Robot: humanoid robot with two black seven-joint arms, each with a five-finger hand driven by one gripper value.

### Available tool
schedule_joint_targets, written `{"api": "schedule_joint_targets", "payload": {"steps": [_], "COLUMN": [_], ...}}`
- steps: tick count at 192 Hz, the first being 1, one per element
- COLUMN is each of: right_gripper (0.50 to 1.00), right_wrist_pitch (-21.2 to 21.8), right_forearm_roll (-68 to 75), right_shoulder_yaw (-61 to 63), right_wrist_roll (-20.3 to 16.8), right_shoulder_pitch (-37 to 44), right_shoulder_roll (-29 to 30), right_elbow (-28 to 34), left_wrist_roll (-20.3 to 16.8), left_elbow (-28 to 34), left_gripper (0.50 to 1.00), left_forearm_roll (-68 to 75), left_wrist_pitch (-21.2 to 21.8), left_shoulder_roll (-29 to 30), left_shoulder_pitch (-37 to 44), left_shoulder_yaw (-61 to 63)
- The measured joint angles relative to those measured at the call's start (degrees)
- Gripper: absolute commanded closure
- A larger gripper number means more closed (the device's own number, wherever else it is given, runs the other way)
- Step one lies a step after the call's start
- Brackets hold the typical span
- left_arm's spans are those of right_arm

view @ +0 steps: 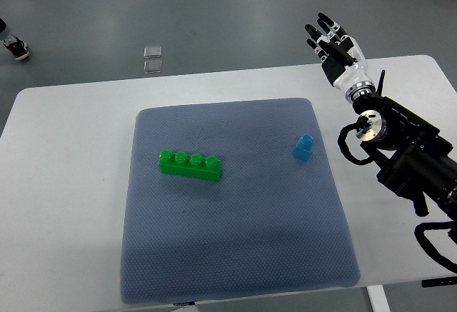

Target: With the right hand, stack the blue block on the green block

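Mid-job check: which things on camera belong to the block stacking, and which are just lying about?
Job:
blue block
green block
right robot hand, open, holding nothing
grey mat under both blocks

Lying about:
two small clear squares on the floor
shoe at left edge

Your right hand is up past the far right corner of the grey mat, fingers spread, holding nothing. The blue block sits upright near the mat's right edge, well apart from the green block lying left of center. White worktop underneath it all.
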Motion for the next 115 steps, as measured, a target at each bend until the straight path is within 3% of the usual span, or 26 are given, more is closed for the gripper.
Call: {"api": "schedule_joint_targets", "payload": {"steps": [115], "right_gripper": [0.581], "right_wrist_pitch": [0.00], "right_forearm_roll": [0.00], "right_shoulder_yaw": [-0.11], "right_wrist_roll": [0.07], "right_shoulder_pitch": [-0.15], "right_shoulder_roll": [-0.05], "right_elbow": [-0.07], "left_wrist_roll": [0.00], "left_elbow": [0.08], "left_gripper": [0.500], "left_forearm_roll": [0.24], "left_wrist_pitch": [-0.12], "left_shoulder_roll": [0.00], "left_shoulder_pitch": [0.16], "left_shoulder_yaw": [-0.18]}}
